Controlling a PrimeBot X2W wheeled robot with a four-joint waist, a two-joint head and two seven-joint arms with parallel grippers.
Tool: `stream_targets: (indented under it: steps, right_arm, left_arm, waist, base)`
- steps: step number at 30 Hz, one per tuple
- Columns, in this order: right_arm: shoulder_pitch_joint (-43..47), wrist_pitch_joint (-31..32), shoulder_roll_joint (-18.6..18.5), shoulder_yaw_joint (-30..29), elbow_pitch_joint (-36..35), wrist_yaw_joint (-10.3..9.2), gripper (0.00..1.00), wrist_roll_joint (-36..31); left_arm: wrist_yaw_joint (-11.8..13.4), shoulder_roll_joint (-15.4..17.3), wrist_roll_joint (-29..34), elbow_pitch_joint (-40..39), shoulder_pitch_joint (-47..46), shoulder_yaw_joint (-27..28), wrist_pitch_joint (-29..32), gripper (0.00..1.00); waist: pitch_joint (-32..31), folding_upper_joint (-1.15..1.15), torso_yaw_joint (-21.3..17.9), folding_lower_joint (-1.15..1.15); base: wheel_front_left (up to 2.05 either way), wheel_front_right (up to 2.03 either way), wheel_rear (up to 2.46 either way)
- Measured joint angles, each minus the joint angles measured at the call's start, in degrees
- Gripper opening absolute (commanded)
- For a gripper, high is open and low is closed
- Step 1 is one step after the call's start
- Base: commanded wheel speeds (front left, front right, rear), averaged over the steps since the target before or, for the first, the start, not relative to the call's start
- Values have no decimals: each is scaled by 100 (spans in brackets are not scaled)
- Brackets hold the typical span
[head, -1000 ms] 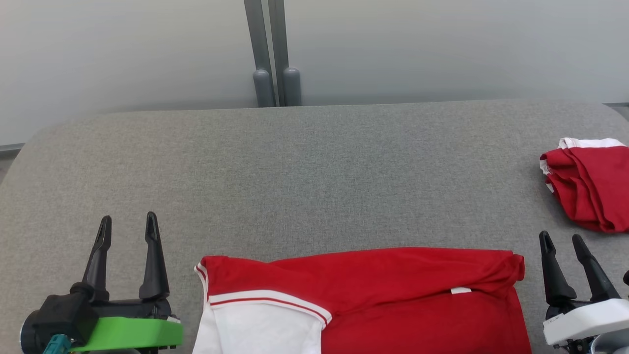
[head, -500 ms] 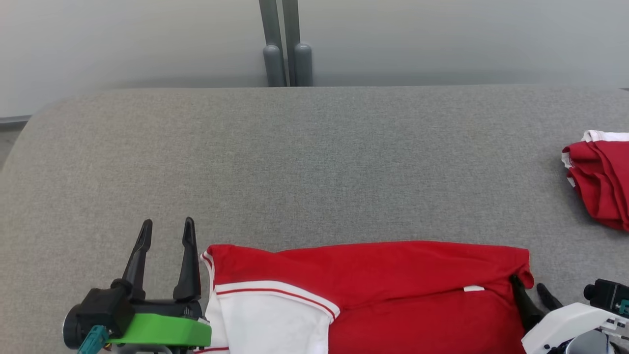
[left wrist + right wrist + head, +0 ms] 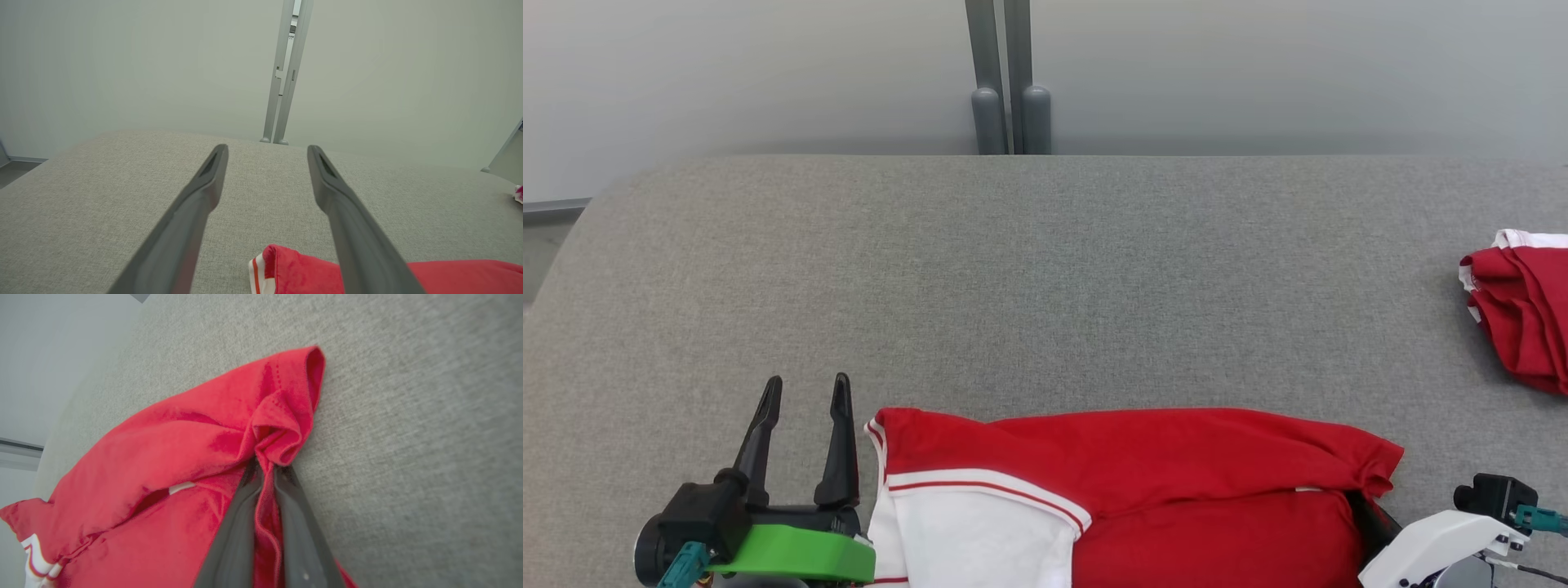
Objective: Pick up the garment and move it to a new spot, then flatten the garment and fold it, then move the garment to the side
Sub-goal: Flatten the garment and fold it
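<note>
The red garment (image 3: 1143, 482) is lying along the near edge of the grey padded surface (image 3: 1045, 286), between the 2 grippers. The right gripper (image 3: 267, 471) is pinching the garment's right corner, its 2 fingers nearly together with a bunched fold of red cloth squeezed between them. The left gripper (image 3: 806, 380) is standing wide and holding nothing, just beside the white-trimmed left edge.

The step in hand looks like taking the right corner alone and drawing it out to the right. To do it well, the right fingers should be keeping a firm hold on the bunched fold. Closing on the top layer alone would likely be leaving the cloth twisted. The corner should then be moving evenly, keeping the cloth taut.

The left arm is reaching low and level, fingers pointing toward the far wall. The right arm is angling in from the lower right of the head view, fingers slanting into the corner, wrist low over the surface.
</note>
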Motion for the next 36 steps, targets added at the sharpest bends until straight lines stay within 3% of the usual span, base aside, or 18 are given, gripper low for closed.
stream_targets:
  steps: [8,19,26,32,36]
  right_arm:
    - [-163,52,-110,-29,-269,-1,0,401]
    - [-465,1135,-1025,-400,-580,-1,0,633]
    - [-568,984,-1358,-1132,-804,-1,0,393]
    - [-581,1141,-1404,-1434,-1444,-1,0,185]
    - [-208,1470,-1003,-1187,-2337,-1,0,198]
  left_arm:
    - [-55,-44,76,87,12,93,0,100]
    - [-96,-73,87,154,20,163,0,100]
    - [-111,-85,83,190,21,182,0,100]
    - [-120,-90,83,255,29,205,0,100]
    - [-125,-94,68,302,101,257,0,100]
  waist:
    - [-58,0,-64,0]
    - [-71,0,-225,0]
    - [-90,0,-199,0]
    - [-154,0,-114,0]
    - [-231,0,-12,0]
  base:
    - [0,0,0]
    - [0,0,0]
    - [0,0,0]
    - [0,0,0]
    - [0,0,0]
